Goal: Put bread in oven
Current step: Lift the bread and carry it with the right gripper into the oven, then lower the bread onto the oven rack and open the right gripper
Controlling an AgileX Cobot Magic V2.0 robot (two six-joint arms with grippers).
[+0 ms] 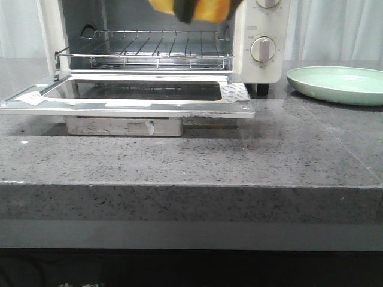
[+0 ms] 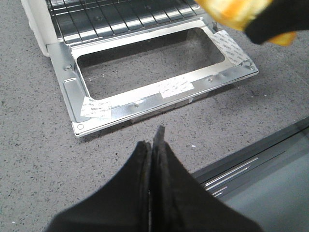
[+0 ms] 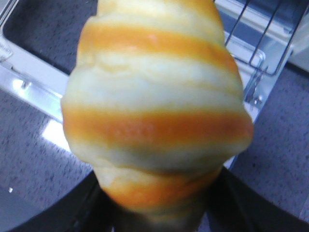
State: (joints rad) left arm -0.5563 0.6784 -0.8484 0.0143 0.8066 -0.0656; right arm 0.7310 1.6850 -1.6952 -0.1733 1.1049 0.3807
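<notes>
- Front view, far left: the cream-white toaster oven [image 1: 161,42] stands at the back of the grey speckled stone worktop [image 1: 179,158], its glass-windowed metal door [image 1: 128,95] dropped flat open toward the camera and its wire rack [image 1: 146,48] bare.
- Above the rack's right half, at the picture's top edge, the glossy golden-orange croissant-shaped bread [image 1: 206,8] hangs in the air, gripped by the right end effector [image 1: 187,8], whose dark finger crosses it.
- Right of the oven, a pale green round plate [image 1: 338,84] lies on the worktop.
- Left wrist view: the left end effector [image 2: 153,164] is clenched, black fingers pressed together on nothing, over the worktop in front of the door.
- Right wrist view: the striped bread [image 3: 154,106] fills the frame, clamped between dark fingers [image 3: 241,203], with the open door and rack beneath.
</notes>
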